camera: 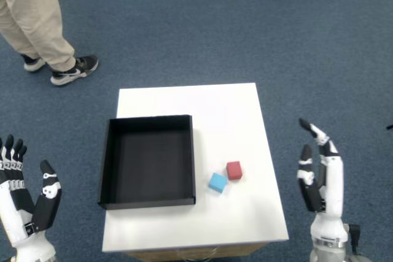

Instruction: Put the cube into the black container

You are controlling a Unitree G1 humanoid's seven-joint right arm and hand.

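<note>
Cubes were two in number: a blue cube (pixel 217 182) and a red cube (pixel 234 170), both resting on the white table (pixel 202 105) just beside the right wall of the black container (pixel 147 161). The blue cube sat nearest that wall, close to the container's front right corner; the red cube sat on the far side of the blue one from the container, almost touching it corner to corner. The task sentence did not state which cube was meant.

The black container was an open, shallow tray occupying the left portion of the table top. Its interior showed nothing inside.

The right hand (pixel 320 179) was positioned well to the right of the container, off the table's right edge and over the blue carpet (pixel 307 41). Its fingers were extended upward and apart, and it held nothing. The left hand (pixel 24 197) stood left of the container, also off the table, fingers likewise spread and holding nothing.

A person's legs and shoes (pixel 58 69) were visible on the carpet beyond the container's far left corner.

Task progress, as judged from this arrangement: no step was complete. Neither cube was grasped or lifted. Remaining work comprised reaching to a cube, closing on it, carrying it over the container's right wall, and releasing it inside.
</note>
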